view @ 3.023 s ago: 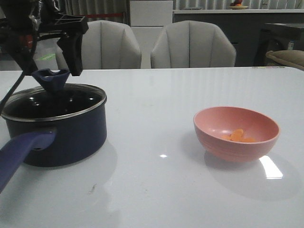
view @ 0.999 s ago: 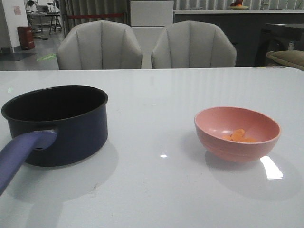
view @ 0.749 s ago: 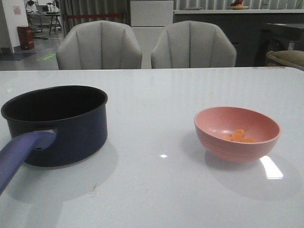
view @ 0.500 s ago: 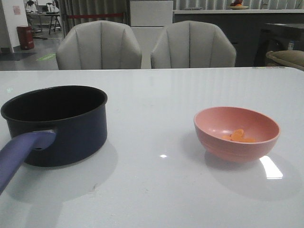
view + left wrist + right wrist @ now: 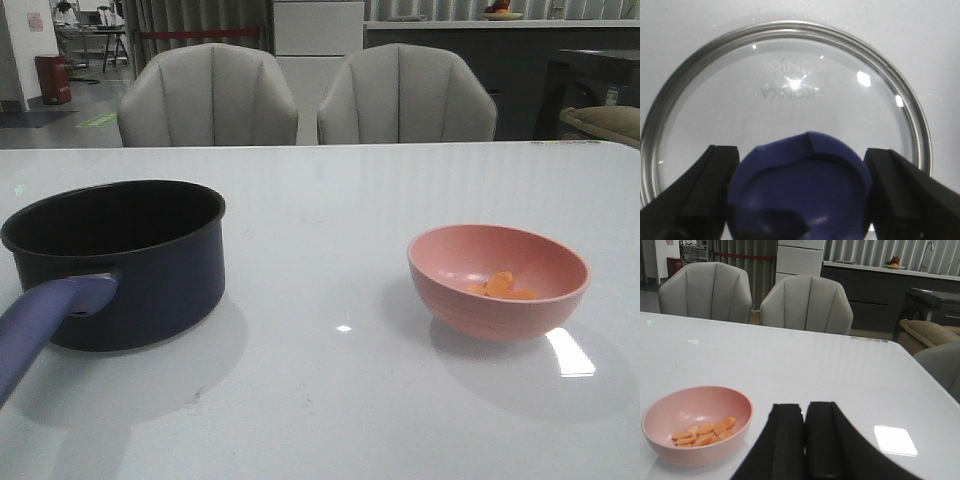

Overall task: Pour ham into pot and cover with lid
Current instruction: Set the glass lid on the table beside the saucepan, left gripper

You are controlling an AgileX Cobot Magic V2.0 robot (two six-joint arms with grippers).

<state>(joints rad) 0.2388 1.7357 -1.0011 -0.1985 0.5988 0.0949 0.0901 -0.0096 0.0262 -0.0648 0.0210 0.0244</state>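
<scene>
The dark navy pot (image 5: 130, 270) stands uncovered at the table's left, its purple-blue handle (image 5: 40, 325) pointing toward the near edge. The ham (image 5: 500, 287) lies as orange slices in a pink bowl (image 5: 497, 310) at the right. Neither arm shows in the front view. In the left wrist view the glass lid (image 5: 790, 90) hangs or lies just over the white tabletop, and my left gripper (image 5: 801, 200) is opening to let go of its blue knob (image 5: 800, 185). My right gripper (image 5: 805, 412) is shut and empty, high over the table, with the bowl (image 5: 700, 455) of ham (image 5: 702, 431) below to its left.
Two grey chairs (image 5: 208, 95) (image 5: 405, 95) stand behind the table's far edge (image 5: 400, 143). A dark counter and a sofa arm (image 5: 935, 332) lie beyond the table's right side.
Three seconds ago the left gripper stood at the lid's knob on the pot. Since one second ago the pot stands uncovered, lid and arm out of the front view.
</scene>
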